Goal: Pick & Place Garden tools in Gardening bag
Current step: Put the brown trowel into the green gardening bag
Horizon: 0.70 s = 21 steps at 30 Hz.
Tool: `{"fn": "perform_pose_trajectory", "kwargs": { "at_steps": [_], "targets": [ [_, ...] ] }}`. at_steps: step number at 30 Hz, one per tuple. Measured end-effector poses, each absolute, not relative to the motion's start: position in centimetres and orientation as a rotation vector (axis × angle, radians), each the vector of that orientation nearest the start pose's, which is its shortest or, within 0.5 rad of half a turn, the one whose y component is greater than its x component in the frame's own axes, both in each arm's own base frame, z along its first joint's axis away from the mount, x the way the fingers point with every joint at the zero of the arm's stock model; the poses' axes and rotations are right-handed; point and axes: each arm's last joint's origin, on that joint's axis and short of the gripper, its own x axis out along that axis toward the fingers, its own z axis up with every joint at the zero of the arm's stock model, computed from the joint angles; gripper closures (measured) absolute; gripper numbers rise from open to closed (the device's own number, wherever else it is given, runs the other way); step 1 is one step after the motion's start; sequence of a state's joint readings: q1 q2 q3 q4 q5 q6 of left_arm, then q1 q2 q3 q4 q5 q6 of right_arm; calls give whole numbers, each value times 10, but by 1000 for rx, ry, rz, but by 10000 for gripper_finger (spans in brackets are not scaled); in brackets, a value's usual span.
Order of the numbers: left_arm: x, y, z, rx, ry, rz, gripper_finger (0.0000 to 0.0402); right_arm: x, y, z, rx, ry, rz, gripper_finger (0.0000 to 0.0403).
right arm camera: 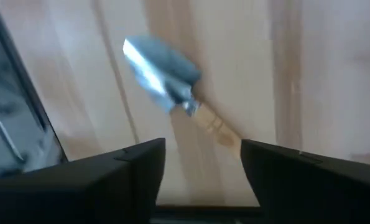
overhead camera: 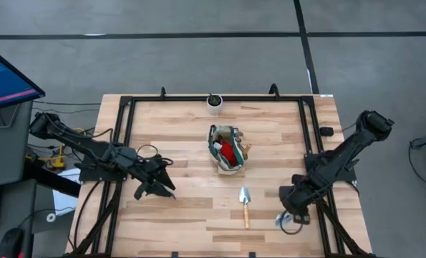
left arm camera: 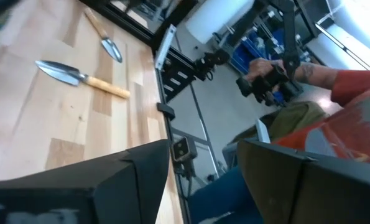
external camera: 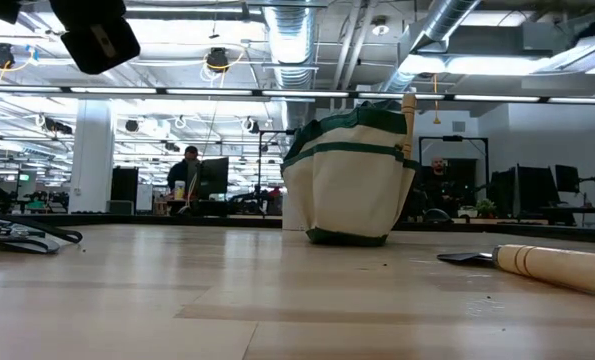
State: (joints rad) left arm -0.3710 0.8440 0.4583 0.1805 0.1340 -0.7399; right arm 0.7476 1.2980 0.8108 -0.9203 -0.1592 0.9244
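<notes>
The cream gardening bag [overhead camera: 227, 148] with green trim stands at the table's middle, red item inside; in the low view [external camera: 352, 180] a wooden handle [external camera: 409, 112] sticks out of its top. One trowel [overhead camera: 245, 206] lies flat near the front, also seen in the low view [external camera: 552, 266]. A second trowel [right arm camera: 166, 78] lies under my right gripper [overhead camera: 287, 217], which is open, its fingers still above the wooden handle [right arm camera: 209, 126]. My left gripper [overhead camera: 157, 188] is open and empty at the left. The pruning shears show on the table at the left of the low view.
A small white pot [overhead camera: 214, 102] with a green plant stands at the far edge. A black frame rail [overhead camera: 307, 136] runs along the table's sides. A person's hands [left arm camera: 268, 78] on control handles show beyond the table's front edge.
</notes>
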Motion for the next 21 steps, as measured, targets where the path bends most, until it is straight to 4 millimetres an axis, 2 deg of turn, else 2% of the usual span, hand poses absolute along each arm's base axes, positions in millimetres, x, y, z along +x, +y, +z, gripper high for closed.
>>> {"fn": "perform_pose_trajectory", "kwargs": {
  "at_steps": [3, 7, 17, 21],
  "targets": [
    [175, -71, 245, -701, 364, -361, 222, 145, 146, 199, 206, 1563, 85, 166],
    [176, -70, 245, -721, 349, -322, 222, 142, 143, 189, 178, 1571, 74, 138],
    [176, -69, 246, -782, 329, -278, 225, 133, 147, 174, 125, 1552, 137, 132],
    [177, -68, 247, -782, 316, -260, 225, 123, 147, 163, 119, 1585, 57, 132]
  ]
}}
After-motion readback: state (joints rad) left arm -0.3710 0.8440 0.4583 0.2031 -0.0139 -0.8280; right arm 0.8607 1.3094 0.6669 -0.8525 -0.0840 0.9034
